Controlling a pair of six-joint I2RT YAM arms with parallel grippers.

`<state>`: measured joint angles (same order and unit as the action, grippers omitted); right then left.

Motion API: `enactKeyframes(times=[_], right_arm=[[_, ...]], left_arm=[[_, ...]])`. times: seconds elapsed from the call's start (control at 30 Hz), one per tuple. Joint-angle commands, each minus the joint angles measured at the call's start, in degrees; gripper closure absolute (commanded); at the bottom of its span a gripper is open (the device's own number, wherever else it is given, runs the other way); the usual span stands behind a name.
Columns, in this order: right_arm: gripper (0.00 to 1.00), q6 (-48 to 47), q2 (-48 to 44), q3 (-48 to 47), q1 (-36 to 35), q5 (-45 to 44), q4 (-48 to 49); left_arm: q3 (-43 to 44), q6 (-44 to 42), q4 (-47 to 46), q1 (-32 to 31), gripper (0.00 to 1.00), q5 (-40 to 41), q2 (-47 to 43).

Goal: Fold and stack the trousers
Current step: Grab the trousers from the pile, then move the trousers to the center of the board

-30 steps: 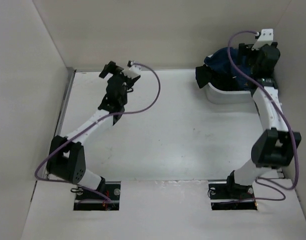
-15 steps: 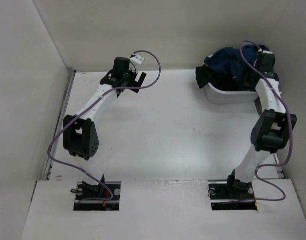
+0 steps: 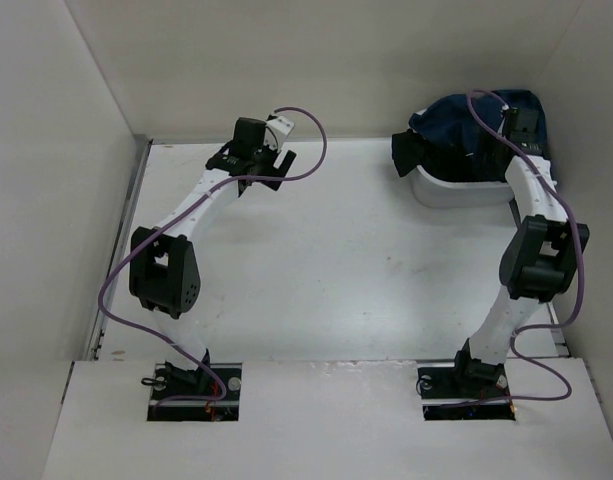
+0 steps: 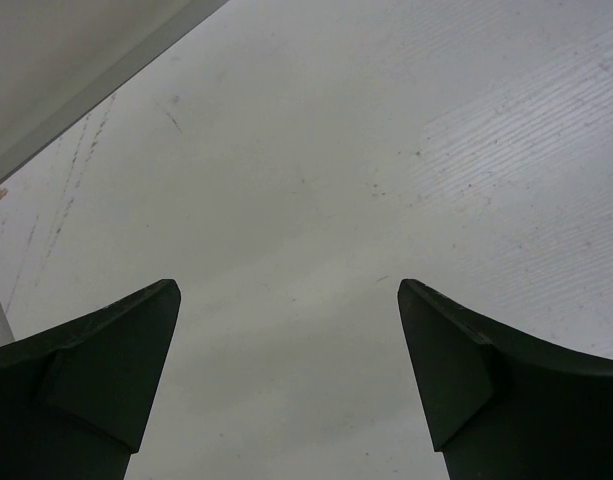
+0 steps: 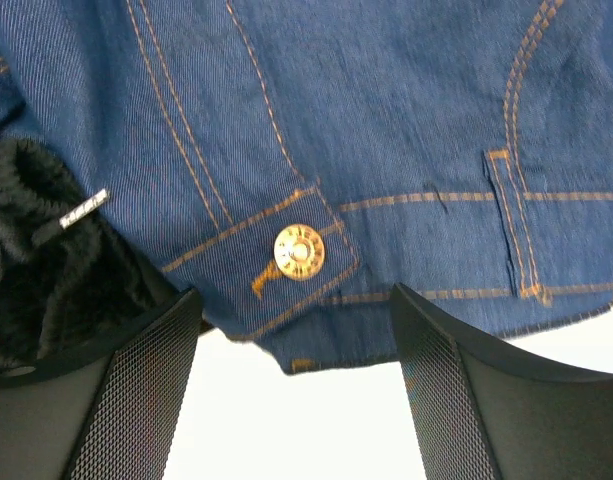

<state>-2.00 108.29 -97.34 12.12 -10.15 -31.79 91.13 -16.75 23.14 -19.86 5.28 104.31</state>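
The navy denim trousers [image 3: 464, 118] lie heaped in a white bin [image 3: 456, 190] at the back right, with a black garment [image 3: 411, 152] hanging over the bin's left rim. The right wrist view shows their waistband [image 5: 386, 150] close up, with orange stitching and a brass button [image 5: 299, 251]. My right gripper [image 3: 518, 122] is open right at the waistband edge [image 5: 298, 305], holding nothing. My left gripper [image 3: 271, 165] is open and empty over bare table at the back left [image 4: 289, 290].
White walls close in the table at the back and both sides. A black knit garment [image 5: 36, 260] lies beside my right gripper's left finger. The bin's white rim [image 5: 286, 420] shows below the waistband. A metal strip [image 3: 126, 230] runs along the table's left edge.
My left arm swung its gripper down and to the right. My right gripper dropped from above the bin down to the trousers.
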Motion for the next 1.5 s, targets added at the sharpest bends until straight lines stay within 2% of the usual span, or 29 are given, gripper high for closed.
enactKeyframes(times=[0.0,0.13,0.2,0.23,0.4,0.43,0.63,0.7,0.83,0.93,0.97,1.03,1.07,1.13,1.23,1.33,1.47], right_arm=[[0.2,-1.2,2.1,-3.7,-0.7,-0.9,-0.4],[0.24,-2.6,4.6,-5.3,-0.7,-0.3,-1.0],[0.32,-3.0,6.1,-6.6,-0.7,-0.7,-2.2],[0.4,-2.8,6.2,-6.9,-0.7,-1.0,-2.0],[0.96,-2.4,4.3,-7.9,-0.6,-3.6,2.0],[1.0,-2.7,4.4,-9.2,-0.7,-3.7,1.9],[1.0,-0.6,2.3,-15.0,-0.6,-7.5,3.9],[1.0,0.3,1.3,-20.0,-0.7,-10.7,5.8],[1.0,-0.3,5.2,-42.9,-3.6,-20.3,9.3],[1.0,-4.1,9.5,-61.7,-9.0,-23.2,18.4],[1.0,-6.5,9.3,-64.0,-11.6,-22.9,24.7],[1.0,-11.9,5.7,-61.0,-17.8,-19.2,40.2],[1.0,-14.8,3.5,-58.3,-21.8,-15.6,48.3],[1.0,-20.0,0.3,-55.6,-30.9,-4.5,58.6],[1.0,-26.2,-0.9,-58.0,-47.3,12.0,60.6],[1.0,-34.3,-0.4,-59.7,-62.1,17.3,61.3],[1.0,-39.9,0.8,-59.8,-72.9,20.9,61.3]], left_arm=[[0.3,-1.0,-2.0,0.1,0.06,0.7,-1.7],[-0.3,-1.0,-2.2,0.3,0.06,1.4,-2.0],[-0.5,-1.2,-2.3,0.4,0.06,1.9,-2.0],[-0.5,-1.3,-2.3,0.4,0.06,2.2,-2.0],[-1.1,-1.4,-2.3,0.3,0.07,2.6,-2.4],[-1.1,-1.4,-2.3,0.2,0.07,2.6,-2.5],[-1.3,-1.2,-2.7,0.1,0.07,3.9,-3.0],[-1.3,-1.4,-2.9,0.2,0.07,4.6,-3.1],[-0.9,-1.3,-4.5,0.8,0.07,5.9,-3.5],[-0.5,-0.7,-5.5,1.4,0.07,6.9,-4.5],[-0.5,-0.5,-5.7,1.7,0.07,7.2,-5.0],[-0.9,0.2,-6.0,2.5,0.07,7.6,-6.6],[-1.3,0.8,-6.2,3.2,0.07,7.6,-7.4],[-2.5,2.7,-6.5,4.8,0.07,7.6,-9.7],[-5.6,5.8,-6.8,7.5,0.07,7.3,-13.7],[-9.7,7.5,-7.1,10.5,0.07,7.1,-17.9],[-13.9,8.0,-8.0,13.4,0.04,6.9,-23.3]])
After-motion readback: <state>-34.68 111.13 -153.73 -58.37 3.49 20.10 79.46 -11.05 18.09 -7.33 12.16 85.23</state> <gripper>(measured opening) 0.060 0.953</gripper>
